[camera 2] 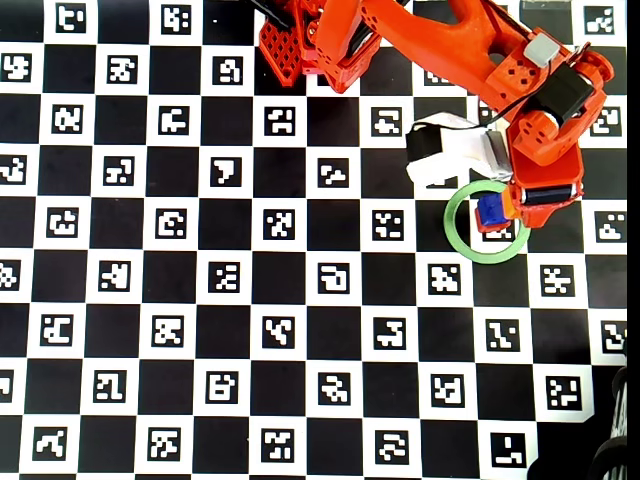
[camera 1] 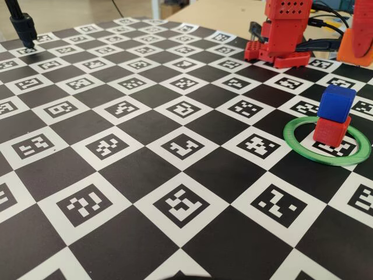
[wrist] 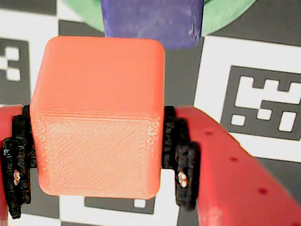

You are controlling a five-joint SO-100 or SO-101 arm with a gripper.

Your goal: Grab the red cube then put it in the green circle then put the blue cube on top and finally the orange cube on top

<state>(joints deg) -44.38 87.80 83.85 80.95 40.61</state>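
The red cube [camera 1: 331, 130] stands inside the green circle [camera 1: 297, 143], and the blue cube [camera 1: 337, 103] sits on top of it, turned a little. In the wrist view my gripper [wrist: 96, 141] is shut on the orange cube [wrist: 99, 117], with a black pad [wrist: 183, 157] pressed against each side. Just beyond the orange cube are the blue cube [wrist: 150, 21] and a strip of the green circle [wrist: 225, 14]. From overhead, the gripper [camera 2: 510, 205] hangs over the green circle [camera 2: 455, 230], with the orange cube just right of the blue cube [camera 2: 488, 208]. The orange cube [camera 1: 355, 46] shows at the fixed view's right edge.
The table is a black-and-white checkerboard mat [camera 1: 145, 146] with printed markers. The red arm base [camera 1: 280, 35] stands at the far edge. A black stand [camera 1: 23, 26] rises at the far left corner. Cables [camera 2: 615, 455] lie at the overhead view's lower right.
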